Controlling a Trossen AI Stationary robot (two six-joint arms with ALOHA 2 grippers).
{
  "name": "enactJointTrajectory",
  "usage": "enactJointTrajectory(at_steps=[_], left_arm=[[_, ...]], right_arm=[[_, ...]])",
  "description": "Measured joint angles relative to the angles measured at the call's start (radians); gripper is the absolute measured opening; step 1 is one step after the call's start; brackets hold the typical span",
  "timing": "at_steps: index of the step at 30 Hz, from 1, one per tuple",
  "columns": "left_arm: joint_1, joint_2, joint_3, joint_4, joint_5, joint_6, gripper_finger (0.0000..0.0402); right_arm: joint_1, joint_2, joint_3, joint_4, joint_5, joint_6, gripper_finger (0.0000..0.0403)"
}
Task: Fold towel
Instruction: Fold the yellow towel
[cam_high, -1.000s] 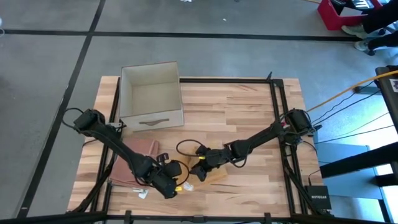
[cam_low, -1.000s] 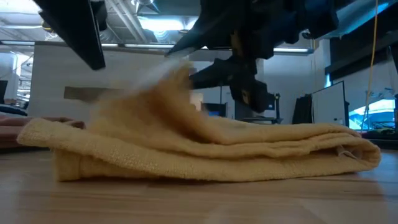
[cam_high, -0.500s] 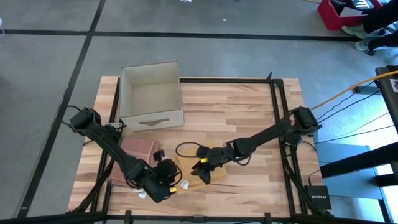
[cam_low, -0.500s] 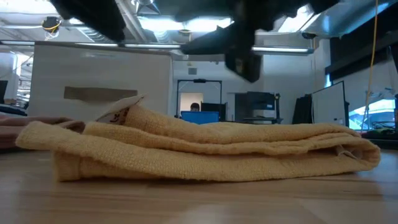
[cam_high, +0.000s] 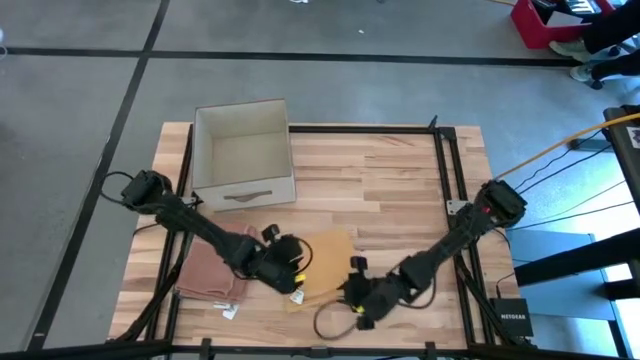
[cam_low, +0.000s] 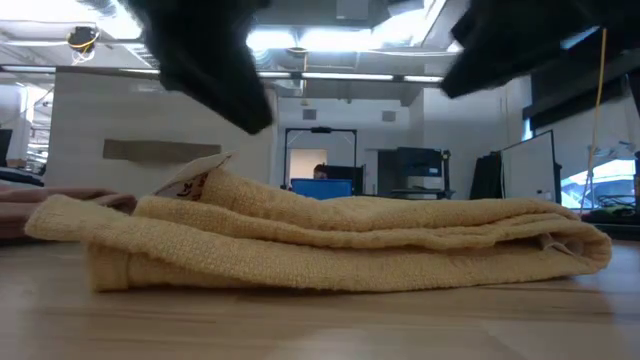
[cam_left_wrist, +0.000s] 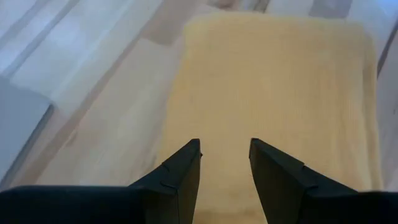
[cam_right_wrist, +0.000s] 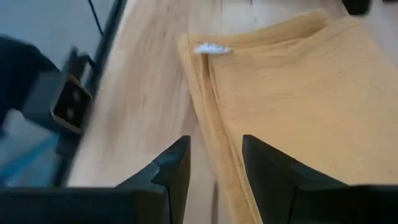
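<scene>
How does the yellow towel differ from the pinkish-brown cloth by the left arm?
The yellow towel is pale gold and lies folded in layers mid-table between both grippers; the pinkish-brown cloth is darker and sits near the table's left edge, partly under the left arm. A white tag shows at the yellow towel's edge; one also shows on the pinkish-brown cloth. Both lie flat on the wooden table, ungripped.

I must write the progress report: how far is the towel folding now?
Done: the yellow towel lies folded in layers on the table. In hand: nothing; the left claw and right claw are both open and empty. Left: maybe another fold, and the pink towel.
</scene>
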Motion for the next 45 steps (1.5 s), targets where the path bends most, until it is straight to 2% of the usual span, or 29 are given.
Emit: enactJointTrajectory(at_steps=[3, 6, 8, 12, 15, 19, 26, 31, 37, 41, 45], left_arm=[[0.022, 0.019, -0.017, 0.090, 0.020, 0.054, 0.0131], [0.030, 0.055, -0.035, 0.131, 0.055, 0.074, 0.0131], [0.031, 0.085, -0.044, 0.117, 0.060, 0.052, 0.0131], [0.030, 0.125, -0.089, 0.096, 0.077, -0.039, 0.0131], [0.016, 0.126, -0.141, 0.108, 0.091, -0.148, 0.0131], [-0.012, 0.116, -0.176, 0.113, 0.092, -0.241, 0.0131], [-0.013, 0.070, -0.103, 0.088, 0.154, -0.158, 0.0131], [-0.001, -0.034, -0.042, 0.063, 0.186, -0.031, 0.0131], [0.064, -0.127, -0.035, 0.070, 0.183, 0.017, 0.0134], [0.140, -0.115, -0.037, 0.068, 0.202, 0.049, 0.0156], [0.219, -0.080, -0.036, 0.062, 0.298, 0.087, 0.0195]], right_arm=[[0.026, -0.002, -0.001, -0.046, 0.096, -0.057, 0.0149], [0.005, 0.014, -0.010, 0.000, 0.162, -0.136, 0.0149], [-0.030, 0.032, -0.052, 0.101, 0.134, -0.163, 0.0149], [-0.090, 0.072, -0.157, 0.404, -0.015, -0.176, 0.0149], [-0.096, 0.114, -0.220, 0.554, -0.029, -0.176, 0.0149], [-0.093, 0.162, -0.263, 0.599, -0.006, -0.197, 0.0149], [-0.100, 0.187, -0.266, 0.581, -0.023, -0.194, 0.0149], [-0.100, 0.066, -0.248, 0.379, -0.066, -0.179, 0.0160], [-0.099, -0.112, -0.244, 0.169, -0.075, -0.149, 0.0217], [-0.099, -0.131, -0.249, 0.121, -0.094, -0.132, 0.0255], [-0.099, -0.125, -0.274, 0.091, -0.161, -0.123, 0.0270]])
